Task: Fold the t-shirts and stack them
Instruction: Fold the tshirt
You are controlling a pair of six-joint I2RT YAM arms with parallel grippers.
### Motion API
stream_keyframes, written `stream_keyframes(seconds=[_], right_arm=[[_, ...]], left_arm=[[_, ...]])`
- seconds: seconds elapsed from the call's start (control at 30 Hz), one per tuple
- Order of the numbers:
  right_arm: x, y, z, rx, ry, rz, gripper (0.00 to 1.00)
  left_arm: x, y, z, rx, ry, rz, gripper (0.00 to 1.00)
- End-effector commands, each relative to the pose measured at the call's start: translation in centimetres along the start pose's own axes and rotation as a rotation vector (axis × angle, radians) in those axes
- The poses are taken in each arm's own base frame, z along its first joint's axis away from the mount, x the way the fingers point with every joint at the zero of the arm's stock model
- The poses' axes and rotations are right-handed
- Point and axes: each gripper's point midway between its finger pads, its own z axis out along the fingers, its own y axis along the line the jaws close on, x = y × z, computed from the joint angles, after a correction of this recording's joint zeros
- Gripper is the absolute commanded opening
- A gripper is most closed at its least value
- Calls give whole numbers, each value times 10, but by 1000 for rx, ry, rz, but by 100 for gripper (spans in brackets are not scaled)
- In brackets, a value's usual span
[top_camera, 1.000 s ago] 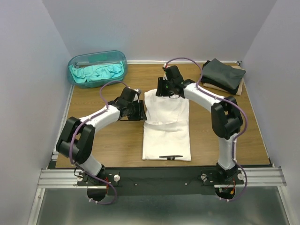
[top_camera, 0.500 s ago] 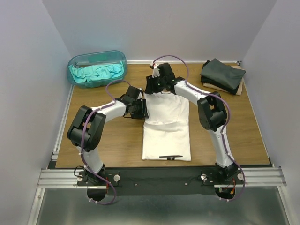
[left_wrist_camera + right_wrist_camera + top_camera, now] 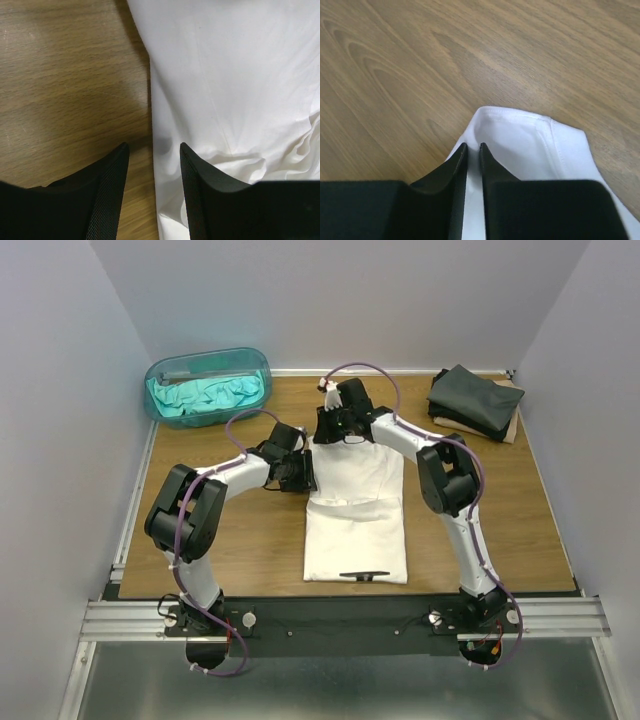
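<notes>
We see white shirt (image 3: 357, 510): soft smooth cloth, folded to long rectangle mid wood-grain table (image 3: 240, 540), long axis running near-to-far. Left gripper (image 3: 152, 145): jaws apart, empty, straddling shirt's left edge. Right gripper (image 3: 473, 146): arm bent leftward, jaws nearly together at far corner. We cannot tell whether cloth is pinched.

Left gripper (image 3: 152, 150) half-open, right gripper (image 3: 470, 148) near-closed.
</notes>
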Motion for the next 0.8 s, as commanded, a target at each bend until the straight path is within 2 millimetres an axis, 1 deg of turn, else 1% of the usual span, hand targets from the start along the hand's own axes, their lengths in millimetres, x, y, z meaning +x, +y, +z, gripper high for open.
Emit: stream_keyframes(seconds=[0.0, 0.03, 0.13, 0.17, 0.27, 0.33, 0.43, 0.53, 0.57, 0.6, 0.67, 0.7, 0.77], right_arm=[[7, -20, 5, 39, 4, 7, 12], [7, -24, 5, 47, 2, 9, 6], [4, -32, 3, 63, -6, 14, 5], [2, -38, 1, 72, -11, 19, 5], [0, -45, 1, 88, -17, 17, 5], [2, -51, 3, 102, -14, 13, 5], [7, -58, 2, 135, -5, 13, 5], [10, -66, -2, 185, -2, 24, 5], [8, -67, -5, 200, -7, 26, 5], [12, -69, -6, 215, -2, 35, 5], [8, -71, -12, 243, -13, 43, 5], [11, -74, -13, 262, -10, 51, 5], [9, -77, -14, 281, -16, 53, 6]], left_arm=[[8, 13, 0, -46, 4, -1, 54], [12, 14, 0, -47, 10, -3, 54], [17, 16, -3, -48, 11, -13, 54], [24, 20, -2, -53, 23, -18, 54], [32, 23, -2, -54, 33, -30, 54], [36, 24, -3, -55, 36, -36, 54], [37, 25, -5, -56, 30, -43, 53], [37, 24, -7, -55, 25, -47, 53], [37, 24, -7, -56, 26, -48, 54], [38, 24, -8, -55, 27, -49, 53], [38, 25, -8, -55, 27, -50, 53], [39, 25, -7, -57, 29, -52, 53], [39, 25, -7, -56, 32, -53, 53]])
